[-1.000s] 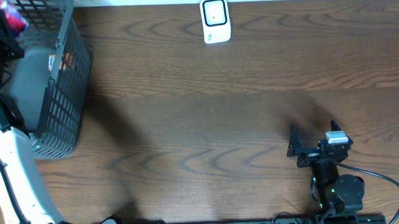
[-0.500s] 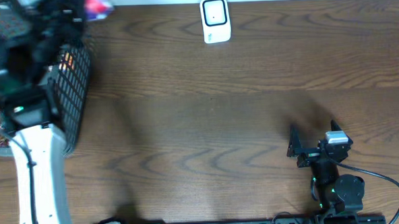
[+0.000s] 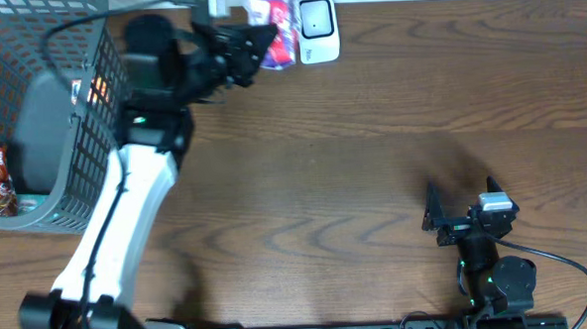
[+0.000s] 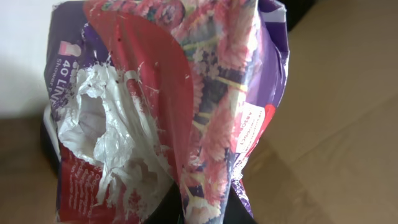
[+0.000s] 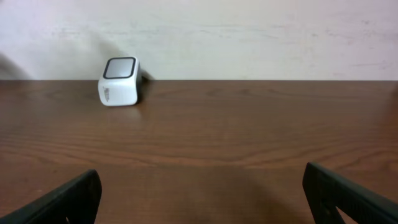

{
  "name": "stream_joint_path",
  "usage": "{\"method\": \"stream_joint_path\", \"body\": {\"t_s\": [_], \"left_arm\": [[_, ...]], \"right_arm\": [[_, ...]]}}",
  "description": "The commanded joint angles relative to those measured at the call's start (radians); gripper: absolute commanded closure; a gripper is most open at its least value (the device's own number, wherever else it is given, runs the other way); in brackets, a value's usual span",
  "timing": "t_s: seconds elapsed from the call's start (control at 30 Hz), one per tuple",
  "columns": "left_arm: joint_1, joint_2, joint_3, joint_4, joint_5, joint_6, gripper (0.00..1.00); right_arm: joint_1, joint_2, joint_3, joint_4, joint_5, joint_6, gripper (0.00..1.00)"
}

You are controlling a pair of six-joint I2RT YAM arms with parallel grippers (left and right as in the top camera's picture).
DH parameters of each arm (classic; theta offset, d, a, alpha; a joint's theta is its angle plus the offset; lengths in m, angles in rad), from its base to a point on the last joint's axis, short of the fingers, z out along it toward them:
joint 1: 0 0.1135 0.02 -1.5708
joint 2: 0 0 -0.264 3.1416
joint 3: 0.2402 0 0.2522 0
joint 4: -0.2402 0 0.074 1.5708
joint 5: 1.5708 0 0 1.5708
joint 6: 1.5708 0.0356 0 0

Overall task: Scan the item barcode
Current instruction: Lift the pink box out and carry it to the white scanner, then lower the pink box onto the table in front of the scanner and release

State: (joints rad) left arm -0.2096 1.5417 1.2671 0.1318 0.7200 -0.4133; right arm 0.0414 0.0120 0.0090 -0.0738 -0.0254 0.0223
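While I watch from overhead, my left gripper (image 3: 247,43) is clamped on the purple-and-pink packet (image 3: 273,27), just beside the white scanner (image 3: 316,30). The right gripper (image 3: 432,210) rests well apart, jaws spread. On the left wrist view, the crumpled packet (image 4: 168,112) fills the frame. On the right wrist view, the fingers (image 5: 68,199) stand wide, with the scanner (image 5: 119,81) far across the table (image 5: 249,137).
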Motion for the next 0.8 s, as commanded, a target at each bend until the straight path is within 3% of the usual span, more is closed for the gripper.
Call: {"method": "stream_joint_path", "body": {"t_s": [0.0,0.4,0.77], "left_arm": [[-0.065,0.052,0.013,-0.040,-0.181,0.028,0.93],[-0.298,0.211,0.013,-0.202,-0.627,0.027,0.93],[-0.458,0.277,0.013,-0.269,-0.824,-0.048,0.92]], "right_arm": [[0.000,-0.005,-0.003,-0.002,0.008,0.014,0.01],[0.000,-0.005,-0.003,-0.002,0.008,0.014,0.01],[0.000,-0.005,-0.003,-0.002,0.008,0.014,0.01]]}}
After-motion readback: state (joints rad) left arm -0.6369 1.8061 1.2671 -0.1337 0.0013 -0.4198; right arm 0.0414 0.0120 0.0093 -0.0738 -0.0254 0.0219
